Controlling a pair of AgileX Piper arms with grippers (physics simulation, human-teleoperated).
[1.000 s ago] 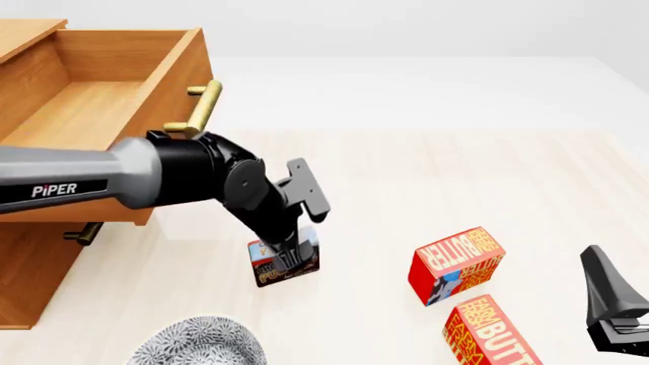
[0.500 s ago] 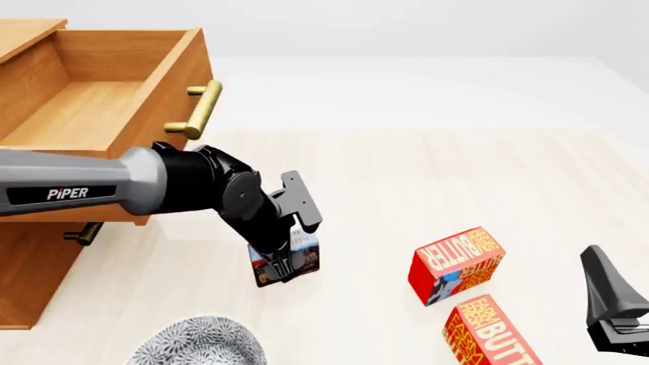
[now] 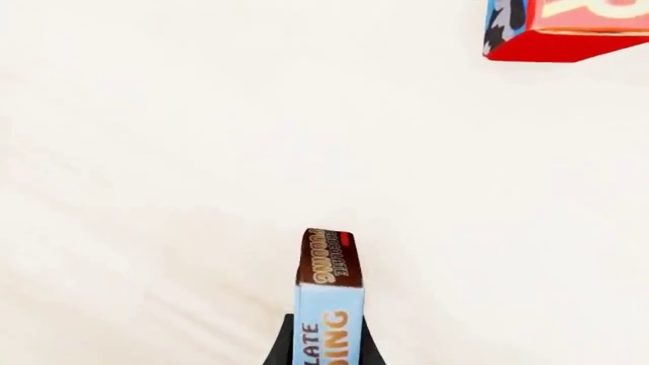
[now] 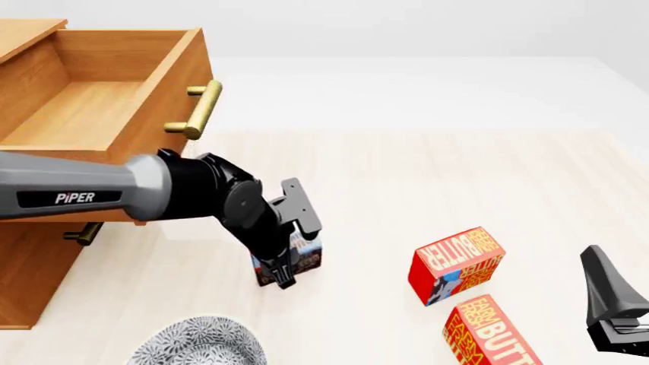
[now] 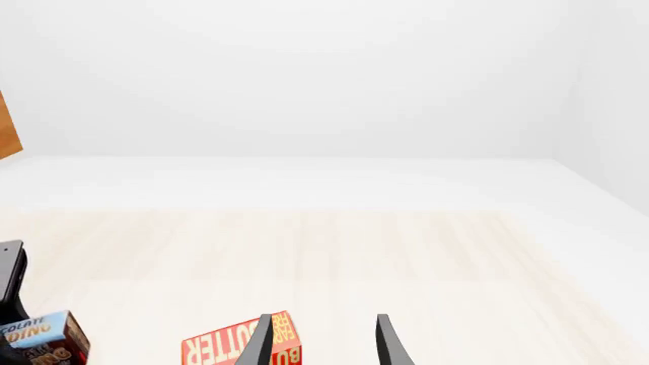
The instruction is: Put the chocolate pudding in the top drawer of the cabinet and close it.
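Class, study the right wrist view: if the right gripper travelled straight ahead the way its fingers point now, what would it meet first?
Probably nothing nearby. The right gripper stands open, a butter box just beside one finger rather than ahead. Beyond lies bare table, then a pale backdrop; depth is unclear.

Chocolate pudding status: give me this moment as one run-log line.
left gripper: shut on chocolate pudding | top drawer: open, nothing inside | right gripper: open, idle by butter box | next: carry pudding to drawer
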